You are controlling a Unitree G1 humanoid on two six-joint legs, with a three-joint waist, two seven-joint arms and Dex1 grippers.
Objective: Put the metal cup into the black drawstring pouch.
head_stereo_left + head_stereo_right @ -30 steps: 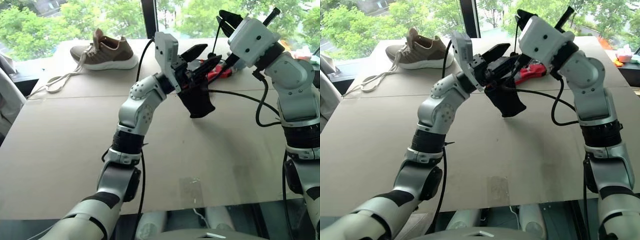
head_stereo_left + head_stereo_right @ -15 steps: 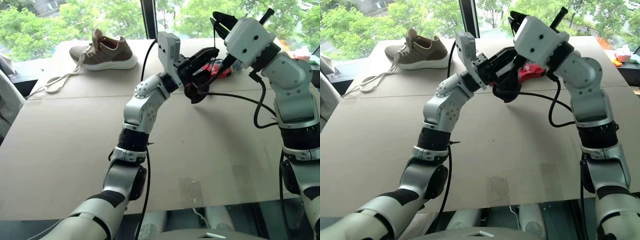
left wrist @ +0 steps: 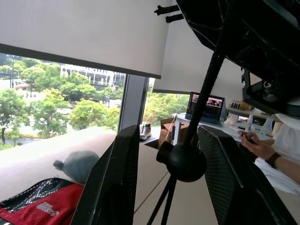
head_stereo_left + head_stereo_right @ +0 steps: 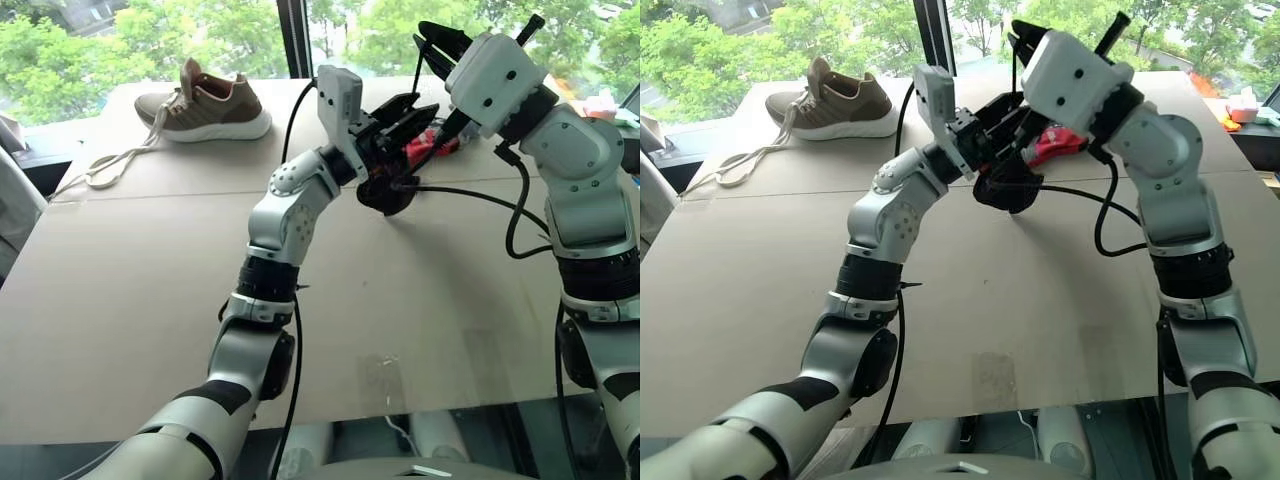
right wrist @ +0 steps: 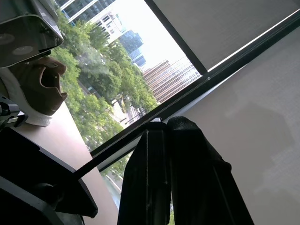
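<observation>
Hanging bunched below parted left gripper (image 4: 402,112), black drawstring pouch (image 4: 388,190); right gripper (image 4: 432,37) pinching cord.

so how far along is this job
So far: the black drawstring pouch hangs bunched, with no metal cup in sight. In hand: its cord runs to the shut right gripper, and its toggle sits inside the open left gripper. Left: cinching, probably.

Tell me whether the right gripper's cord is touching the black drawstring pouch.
Touching: in the left eye view the taut cord from the shut right gripper runs into the black drawstring pouch.
</observation>
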